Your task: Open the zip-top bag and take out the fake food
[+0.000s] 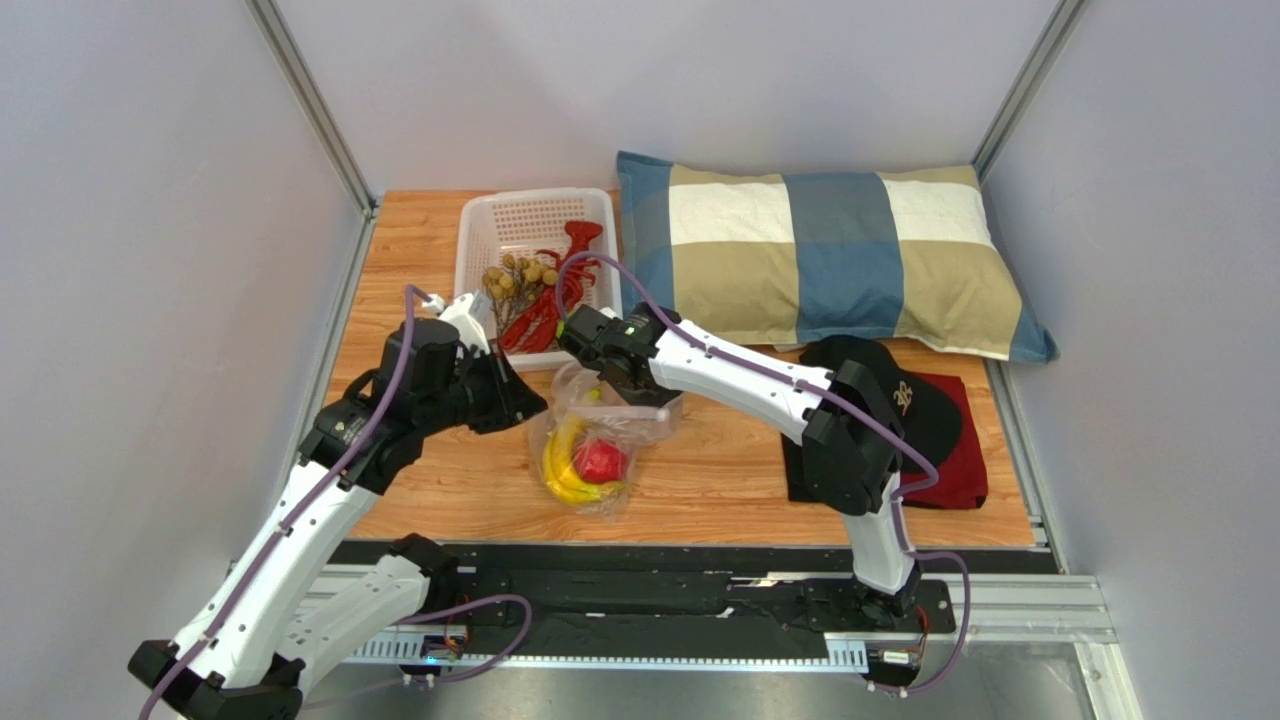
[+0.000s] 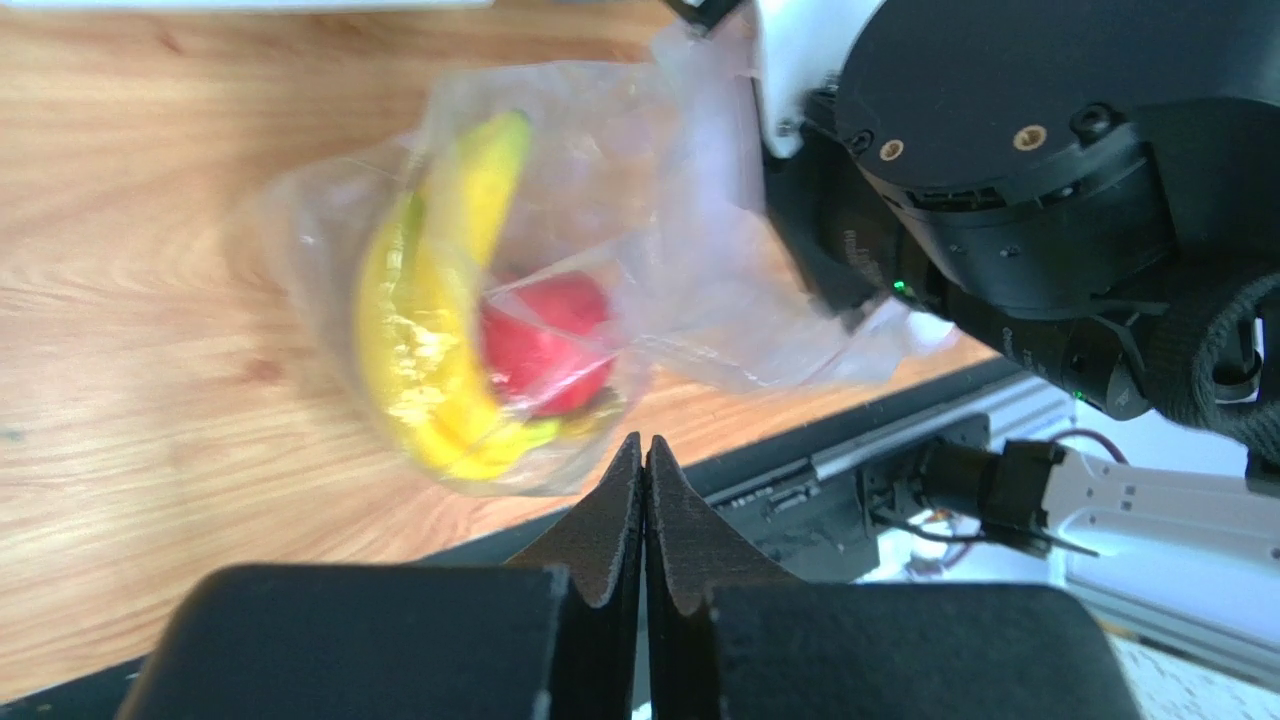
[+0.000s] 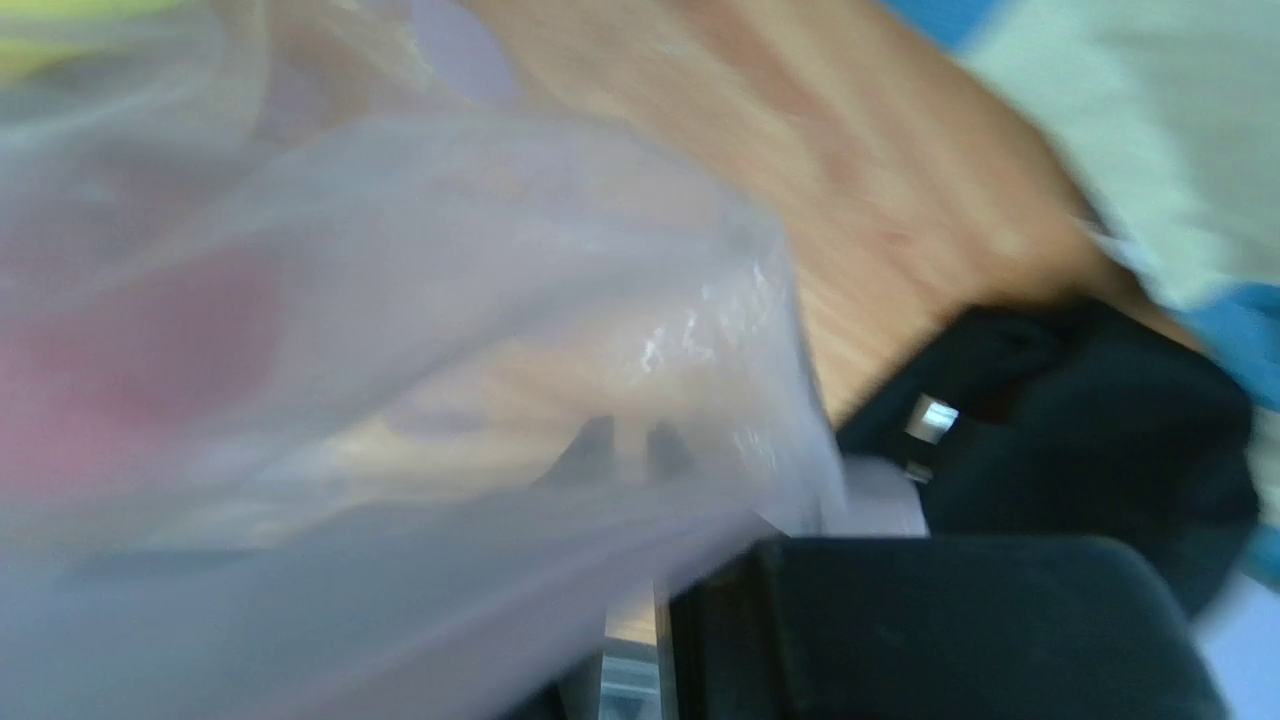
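The clear zip-top bag [image 1: 598, 443] hangs over the wooden table with a yellow banana bunch [image 1: 562, 465] and a red round fruit [image 1: 601, 461] inside. My right gripper [image 1: 609, 383] is shut on the bag's upper edge. In the right wrist view blurred plastic [image 3: 376, 375] drapes over the gripper [image 3: 631, 443]. My left gripper [image 1: 534, 405] is shut and empty just left of the bag. In the left wrist view its tips [image 2: 643, 465] sit near the bag [image 2: 601, 225], the banana [image 2: 436, 315] and the red fruit [image 2: 549, 345].
A white mesh basket [image 1: 478, 225] at the back holds a red toy lobster [image 1: 579, 240] and a brownish cluster [image 1: 519, 278]. A checked pillow [image 1: 827, 255] lies back right. A black cap [image 1: 887, 398] sits on a dark red cloth [image 1: 954, 480] at the right.
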Controlling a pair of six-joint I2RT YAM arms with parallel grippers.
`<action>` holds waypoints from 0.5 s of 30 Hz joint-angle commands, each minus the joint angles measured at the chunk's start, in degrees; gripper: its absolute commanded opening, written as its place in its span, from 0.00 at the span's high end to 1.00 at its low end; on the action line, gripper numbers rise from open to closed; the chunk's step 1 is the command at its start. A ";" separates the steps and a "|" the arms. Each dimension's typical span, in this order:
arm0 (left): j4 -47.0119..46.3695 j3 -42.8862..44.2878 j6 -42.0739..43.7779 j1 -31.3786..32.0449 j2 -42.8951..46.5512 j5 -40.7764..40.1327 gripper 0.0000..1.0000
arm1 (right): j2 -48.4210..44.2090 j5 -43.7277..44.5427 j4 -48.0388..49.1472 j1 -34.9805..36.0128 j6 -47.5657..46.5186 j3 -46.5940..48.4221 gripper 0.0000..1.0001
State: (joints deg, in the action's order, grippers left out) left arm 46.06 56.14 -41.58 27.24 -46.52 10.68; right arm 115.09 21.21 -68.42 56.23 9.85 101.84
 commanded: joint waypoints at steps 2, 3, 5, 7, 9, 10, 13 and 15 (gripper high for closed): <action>3.16 5.38 3.61 -0.26 0.91 -4.17 1.00 | -3.11 13.69 -10.06 -1.56 -2.74 5.72 0.80; 3.16 5.64 3.70 -0.26 0.82 -4.09 1.00 | -4.25 7.94 -9.72 -1.56 -2.29 6.61 0.78; 2.28 5.82 3.96 -0.26 0.56 -2.69 1.00 | -5.83 -0.25 -8.14 -1.56 -0.28 8.28 0.74; 1.05 5.47 3.88 -0.26 0.12 -1.72 1.00 | -8.29 -11.51 -3.49 -1.56 1.92 8.29 0.70; -0.27 5.21 3.88 -0.26 -0.15 1.17 1.00 | -9.09 -19.00 0.29 -1.56 5.08 7.41 0.68; -2.45 5.12 3.88 -0.35 -0.58 3.02 1.00 | -9.18 -20.15 0.92 -1.56 6.14 7.32 0.68; -6.84 5.38 2.39 -0.26 -2.33 11.72 0.86 | -8.74 -23.67 1.36 -1.65 8.96 7.76 0.67; -8.53 6.17 0.81 -0.26 -3.22 15.42 0.62 | -9.35 -26.82 3.28 -1.91 10.71 7.15 0.68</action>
State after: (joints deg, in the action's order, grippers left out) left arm 44.36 60.18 -39.18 27.07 -48.03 16.19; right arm 107.44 4.34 -70.08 54.46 15.25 108.05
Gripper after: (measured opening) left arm 0.194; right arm 0.324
